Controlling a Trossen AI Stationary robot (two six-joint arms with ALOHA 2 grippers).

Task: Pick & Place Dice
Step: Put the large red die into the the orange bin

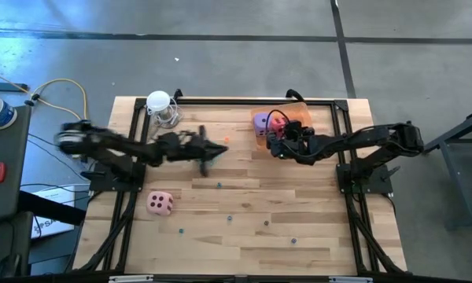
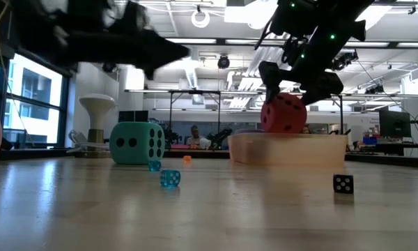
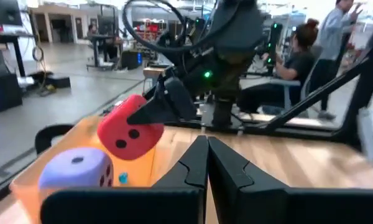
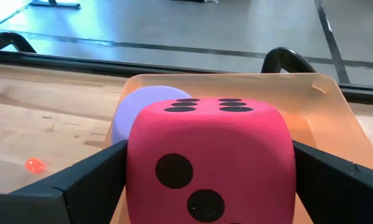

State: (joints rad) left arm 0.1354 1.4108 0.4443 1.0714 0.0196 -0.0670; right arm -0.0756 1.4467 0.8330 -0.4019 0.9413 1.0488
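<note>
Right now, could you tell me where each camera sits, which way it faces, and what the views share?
High view: overhead, looking down on the table and both arms.
Low view: at tabletop height, looking across; arms enter from above.
Left wrist view: on the left arm, behind the shut left gripper, facing the right arm.
Right wrist view: on the right arm, behind the right gripper, which holds the red die.
Shared: all four show the red die over the orange bin.

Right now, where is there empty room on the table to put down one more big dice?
The widest bare wood lies at the front, between the pink die and the table's right rail, dotted only with tiny dice. It is crowded around the orange bin, where the purple die sits and the right gripper holds the red die.
</note>
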